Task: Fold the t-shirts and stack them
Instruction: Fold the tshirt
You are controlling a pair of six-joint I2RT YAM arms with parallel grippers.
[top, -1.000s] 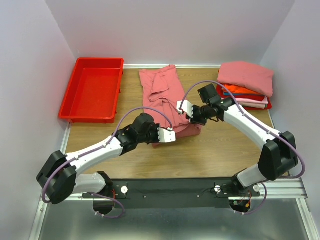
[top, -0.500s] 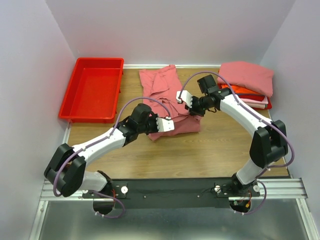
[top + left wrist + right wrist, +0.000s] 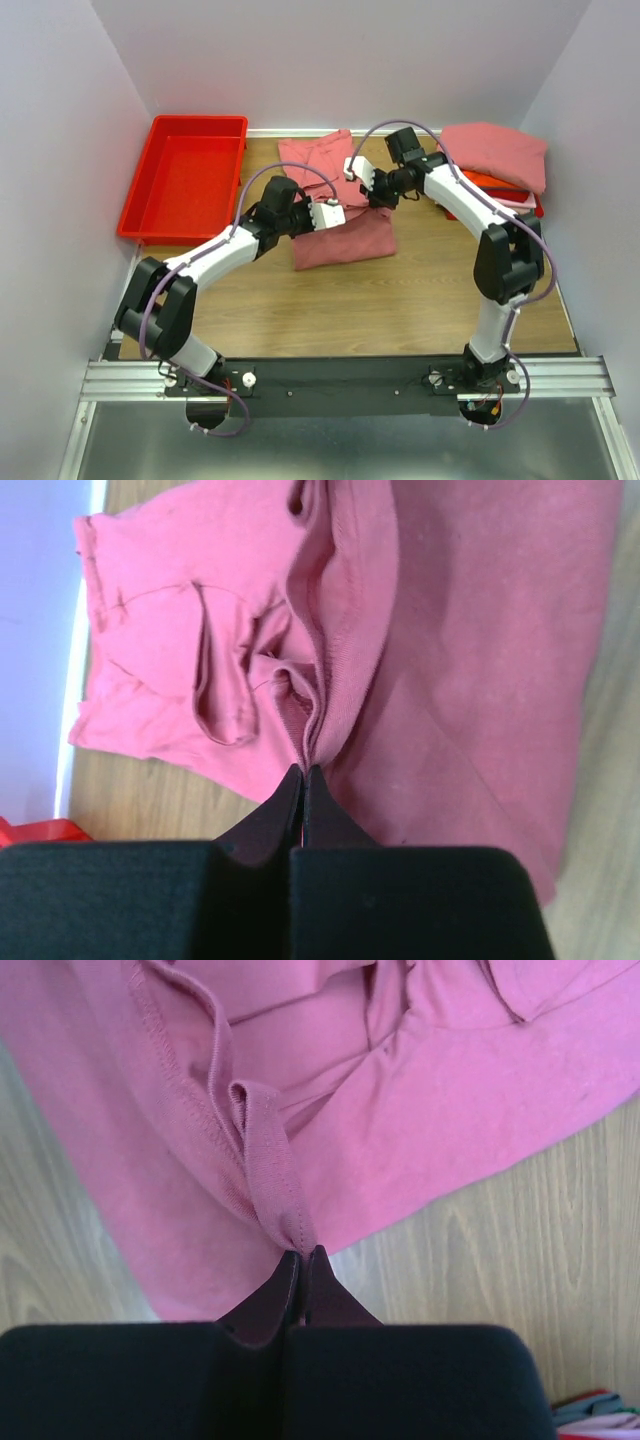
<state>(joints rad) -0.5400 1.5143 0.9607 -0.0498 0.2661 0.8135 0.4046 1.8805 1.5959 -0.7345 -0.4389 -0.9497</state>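
A salmon-pink t-shirt [image 3: 340, 235] lies on the wooden table at mid-back, its near part doubled over toward the far part [image 3: 318, 158]. My left gripper [image 3: 330, 214] is shut on a pinched fold of this shirt [image 3: 330, 680] at the fold's left side. My right gripper [image 3: 357, 172] is shut on a hem of the same shirt [image 3: 275, 1185], further back and to the right. A stack of folded t-shirts [image 3: 495, 160] sits at the back right, a salmon one on top, orange, red and pale layers [image 3: 500, 195] beneath.
A red plastic bin [image 3: 185, 175] stands at the back left, nothing showing inside it. Grey walls close in the table on three sides. Bare wood [image 3: 350, 300] stretches between the shirt and the black rail [image 3: 350, 375] at the near edge.
Both grippers have carried the shirt's near edge toward the back, folding the lower part over the upper. Both arms now stretch further from their bases.
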